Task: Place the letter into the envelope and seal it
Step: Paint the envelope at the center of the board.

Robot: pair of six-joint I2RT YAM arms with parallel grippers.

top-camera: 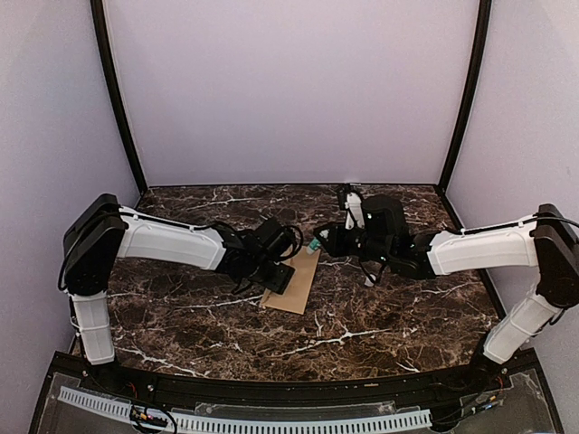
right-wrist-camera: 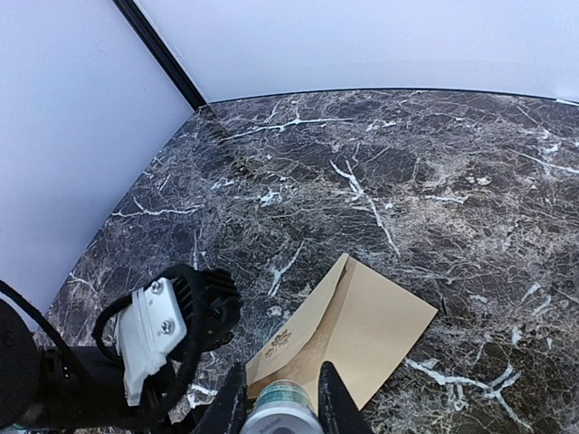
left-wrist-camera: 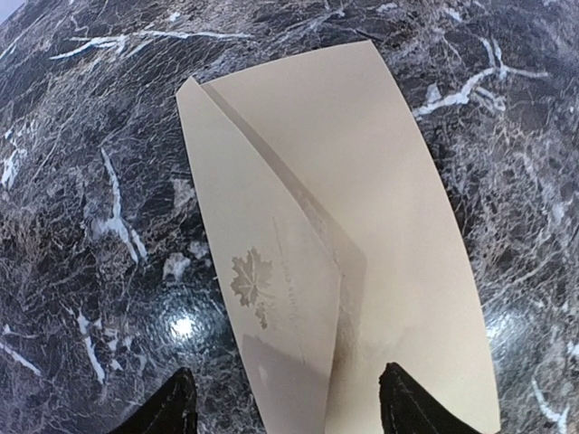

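Note:
The tan envelope (top-camera: pixel 297 282) lies flat on the marble table, and its pointed flap (left-wrist-camera: pixel 262 271), printed with a leaf, is folded over the body with its edge slightly raised. My left gripper (left-wrist-camera: pixel 285 398) hovers open just above the envelope (left-wrist-camera: pixel 380 181), one finger on each side of the flap's tip. My right gripper (right-wrist-camera: pixel 280 398) is shut on a small grey cylinder with a teal band (right-wrist-camera: pixel 282 405), which looks like a glue stick. It hangs above the right side of the envelope (right-wrist-camera: pixel 380 325). The letter is out of view.
The dark marble table (top-camera: pixel 389 316) is walled by pale panels at the back and sides, with black posts in the rear corners (top-camera: pixel 461 90). The left arm's wrist (right-wrist-camera: pixel 163 330) sits close to my right gripper, just left of it.

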